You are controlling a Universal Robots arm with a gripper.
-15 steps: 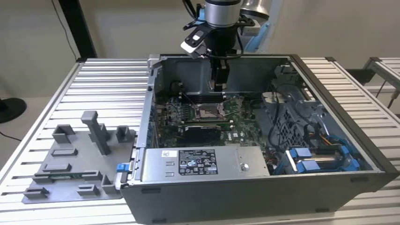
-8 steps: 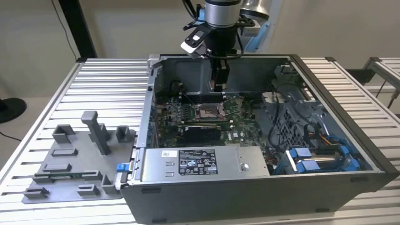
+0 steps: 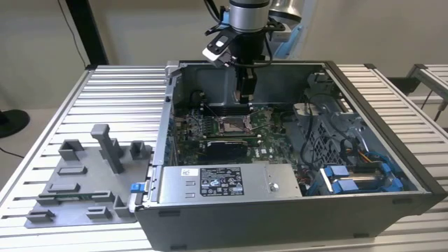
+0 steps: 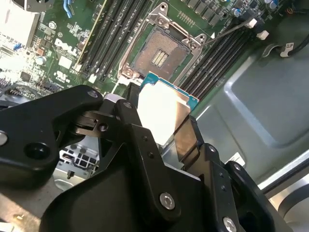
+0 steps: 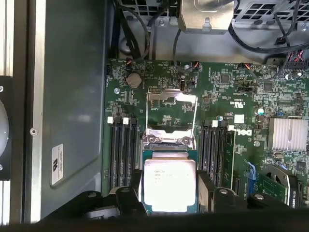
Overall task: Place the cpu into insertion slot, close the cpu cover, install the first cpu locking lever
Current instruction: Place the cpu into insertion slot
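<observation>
Inside the open computer case on the table, the hand was closed on the cpu. Its fingers pressed two opposite edges, and the chip hung above the motherboard, near the insertion slot and not yet seated.

The chip appeared light, stiff and flat. Its underside contacts, and the slot's pin field, were judged fragile. The edges were therefore the correct place to hold it, with the faces left untouched.

The second wrist view showed the slot's dark pin field bare and unobstructed. The first wrist view showed the chip's metal top and, beyond it, the cpu cover swung open. The exterior view showed the arm standing upright over the board's middle.
</observation>
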